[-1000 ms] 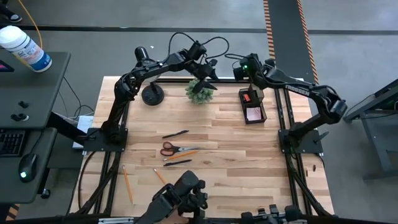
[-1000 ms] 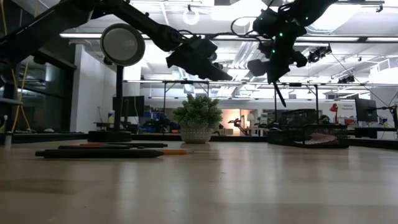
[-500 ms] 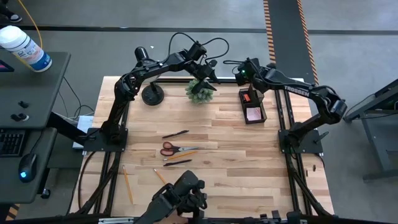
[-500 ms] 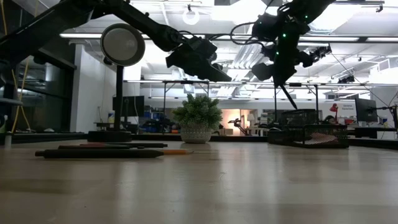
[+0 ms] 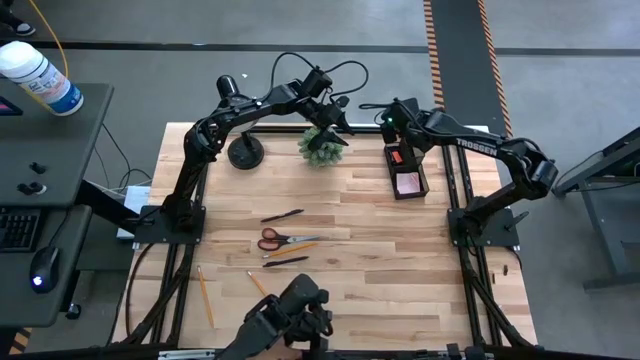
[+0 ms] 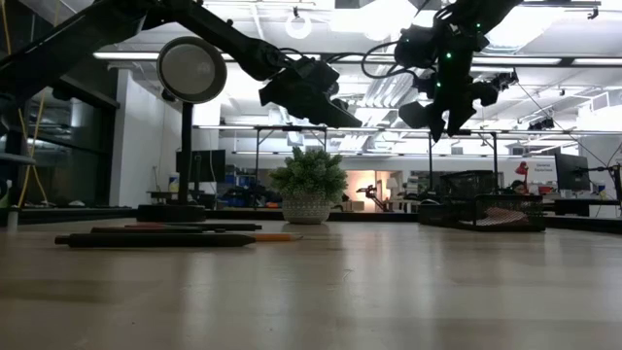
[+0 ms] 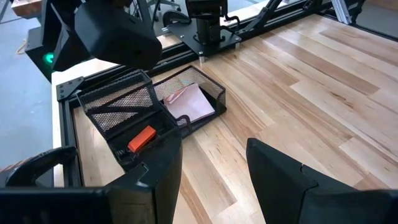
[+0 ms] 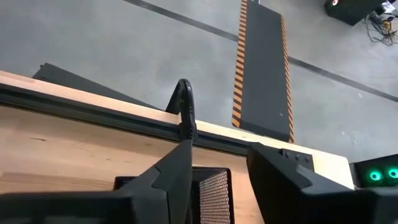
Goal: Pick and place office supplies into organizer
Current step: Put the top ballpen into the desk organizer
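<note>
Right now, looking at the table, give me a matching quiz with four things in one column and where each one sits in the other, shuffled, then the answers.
Things:
1. sticky notes
2. scissors
3. plant
4. lamp

Places:
A. far edge of the table, left of the plant
B. middle of the table, among pens
C. in the organizer's low tray
D. far edge, under the left gripper

Pairs: 1-C, 2-B, 3-D, 4-A
</note>
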